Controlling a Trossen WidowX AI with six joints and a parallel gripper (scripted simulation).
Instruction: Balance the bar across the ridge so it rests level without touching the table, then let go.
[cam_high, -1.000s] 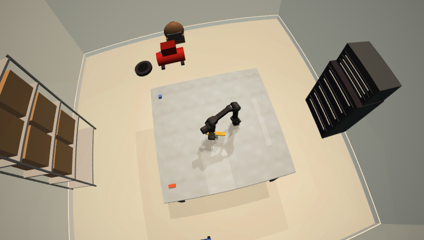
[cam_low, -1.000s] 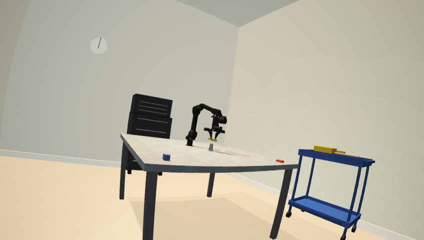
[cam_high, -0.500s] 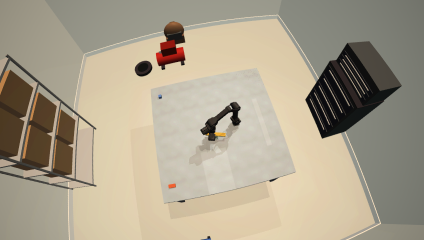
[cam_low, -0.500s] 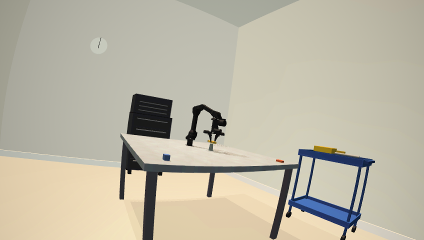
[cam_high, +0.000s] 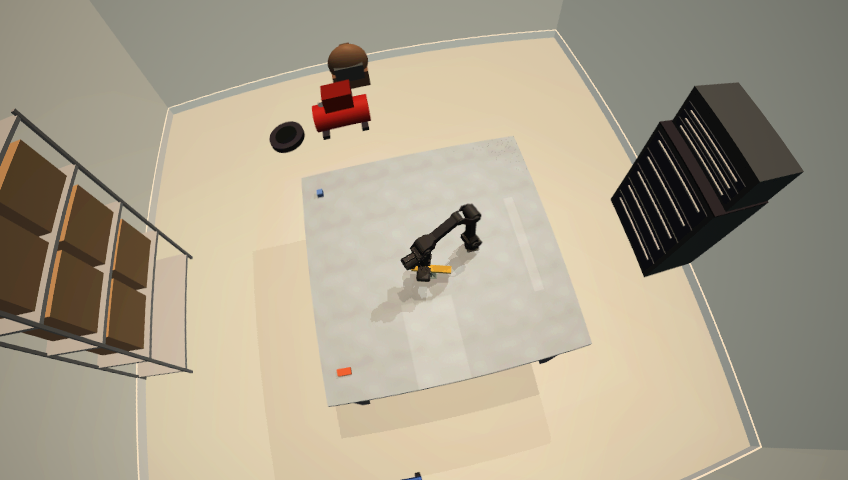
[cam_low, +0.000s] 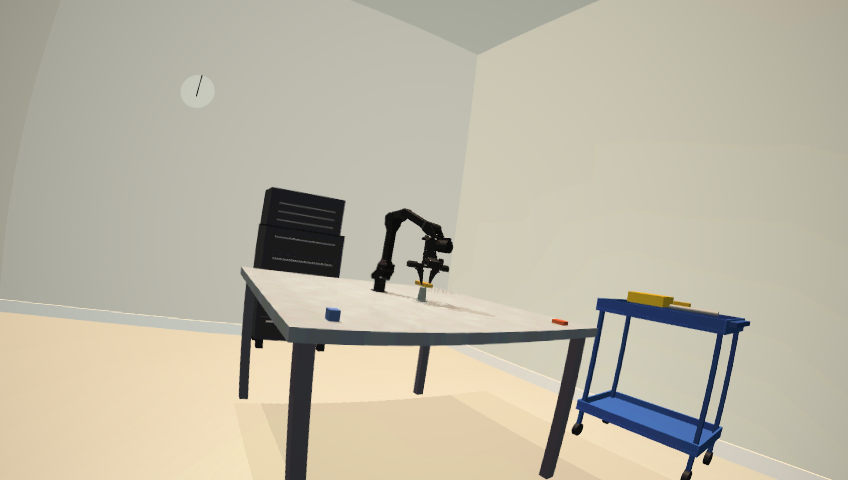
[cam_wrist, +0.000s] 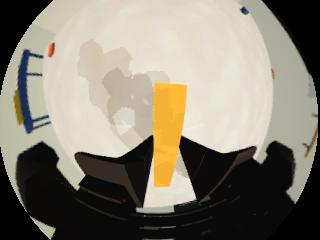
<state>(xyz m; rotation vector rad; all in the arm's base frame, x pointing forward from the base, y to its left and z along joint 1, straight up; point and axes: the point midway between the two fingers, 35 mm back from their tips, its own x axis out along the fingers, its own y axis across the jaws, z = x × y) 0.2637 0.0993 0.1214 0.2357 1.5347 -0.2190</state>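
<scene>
A yellow bar (cam_high: 441, 269) (cam_low: 424, 284) (cam_wrist: 169, 110) is held in my gripper (cam_low: 424, 281) (cam_wrist: 166, 138), which is shut on it and points down. The bar looks roughly level, clear of the table (cam_high: 363, 309) (cam_low: 368, 315). The small grey-green ridge (cam_low: 421, 295) stands on the table directly under the bar in the exterior view. The bar's underside is at or just above the ridge top; I cannot tell whether they touch. In the top view the arm and bar hide most of the ridge. I cannot make out the ridge in the wrist view.
A blue cube (cam_high: 320, 192) (cam_low: 332, 314) (cam_wrist: 244, 10) lies near one table corner. An orange block (cam_high: 343, 371) (cam_low: 559, 321) (cam_wrist: 51, 49) lies near another. Both are well away from the arm. A blue cart (cam_low: 654, 420) stands beyond the table.
</scene>
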